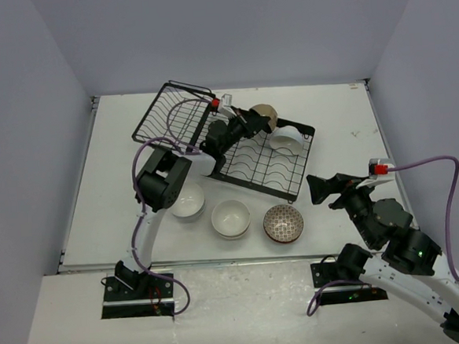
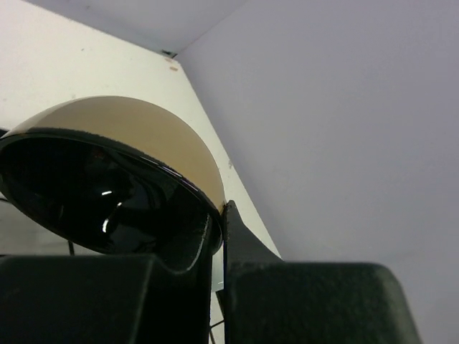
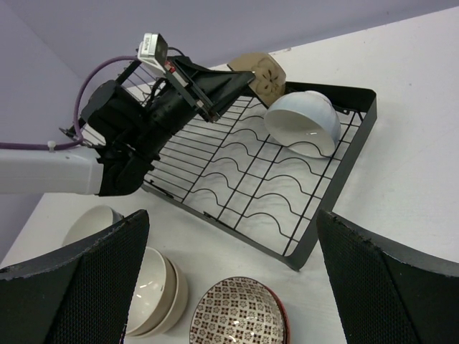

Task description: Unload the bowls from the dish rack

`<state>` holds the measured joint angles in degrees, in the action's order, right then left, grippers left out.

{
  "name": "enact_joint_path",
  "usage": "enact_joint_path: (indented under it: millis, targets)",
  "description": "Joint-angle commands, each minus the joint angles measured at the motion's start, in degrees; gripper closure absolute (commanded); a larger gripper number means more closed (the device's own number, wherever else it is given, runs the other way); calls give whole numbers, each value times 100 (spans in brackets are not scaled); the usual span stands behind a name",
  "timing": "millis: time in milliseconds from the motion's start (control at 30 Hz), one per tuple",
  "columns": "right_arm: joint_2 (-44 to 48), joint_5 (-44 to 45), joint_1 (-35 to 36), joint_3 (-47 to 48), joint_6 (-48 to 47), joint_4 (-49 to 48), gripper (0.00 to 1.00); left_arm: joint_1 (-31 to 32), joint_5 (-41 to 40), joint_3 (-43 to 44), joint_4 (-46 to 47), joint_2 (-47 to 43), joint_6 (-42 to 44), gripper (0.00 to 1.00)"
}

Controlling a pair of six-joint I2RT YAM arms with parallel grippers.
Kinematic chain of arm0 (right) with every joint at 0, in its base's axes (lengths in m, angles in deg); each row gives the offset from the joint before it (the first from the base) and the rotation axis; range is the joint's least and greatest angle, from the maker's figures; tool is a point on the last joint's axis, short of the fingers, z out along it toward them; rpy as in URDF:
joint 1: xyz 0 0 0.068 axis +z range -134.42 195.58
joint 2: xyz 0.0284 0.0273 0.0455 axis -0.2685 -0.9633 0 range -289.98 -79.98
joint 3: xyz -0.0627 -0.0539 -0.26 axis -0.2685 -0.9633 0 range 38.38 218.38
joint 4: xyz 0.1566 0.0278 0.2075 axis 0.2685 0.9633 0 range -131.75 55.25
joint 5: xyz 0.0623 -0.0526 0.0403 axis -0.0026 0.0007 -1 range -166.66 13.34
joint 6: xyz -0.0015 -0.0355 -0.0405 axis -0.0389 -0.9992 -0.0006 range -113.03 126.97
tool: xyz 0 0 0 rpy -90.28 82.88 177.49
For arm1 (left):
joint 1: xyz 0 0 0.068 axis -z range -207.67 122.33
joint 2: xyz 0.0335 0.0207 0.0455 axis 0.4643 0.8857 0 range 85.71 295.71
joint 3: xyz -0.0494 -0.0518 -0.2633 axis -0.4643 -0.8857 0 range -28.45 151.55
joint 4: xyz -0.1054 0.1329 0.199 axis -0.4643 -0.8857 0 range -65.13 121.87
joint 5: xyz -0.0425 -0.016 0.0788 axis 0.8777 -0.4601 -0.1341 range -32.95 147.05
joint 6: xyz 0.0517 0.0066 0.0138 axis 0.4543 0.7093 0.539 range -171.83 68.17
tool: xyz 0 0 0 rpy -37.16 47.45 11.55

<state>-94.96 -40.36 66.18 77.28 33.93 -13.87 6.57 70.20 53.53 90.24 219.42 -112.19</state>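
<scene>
The left pincer (image 1: 256, 123) is pinching the rim of a round ceramic bowl, beige outside and glossy black inside (image 2: 136, 136). One finger lies inside the rim and the other against the outer wall. The bowl sits tilted just beyond the fingertips, at the far edge of the black wire dish rack (image 1: 265, 169); whether it touches the wires cannot be told. Just beside this pincer, a white ceramic bowl (image 3: 301, 122) leans on its side on the rack's wavy ridges. The right pincer (image 1: 319, 188) is spread wide and holds nothing, off the near right corner of the rack and well apart from the held bowl. Near it on the white table (image 1: 117, 148) stand a brown patterned bowl (image 1: 283, 222), a stack of cream-white bowls (image 1: 231, 217) and a single white bowl (image 1: 188, 200)
</scene>
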Motion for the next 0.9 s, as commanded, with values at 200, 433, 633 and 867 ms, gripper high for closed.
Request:
enact_joint_path:
  millis: [200,433,633,867]
  targets:
    - [4,-70,2,22,-50,7,1,-58,-163,73,1010,-960,577,100]
    - [-14,-52,2,30,-68,-2,1,-58,-418,-366,817,-1505,815,100]
    - [-14,-17,2,39,-42,-11,1,-5,-278,-709,10,-2357,1324,100]
    - [31,-8,1,39,-42,-11,1,381,-1006,-1728,-2228,-4279,2694,100]
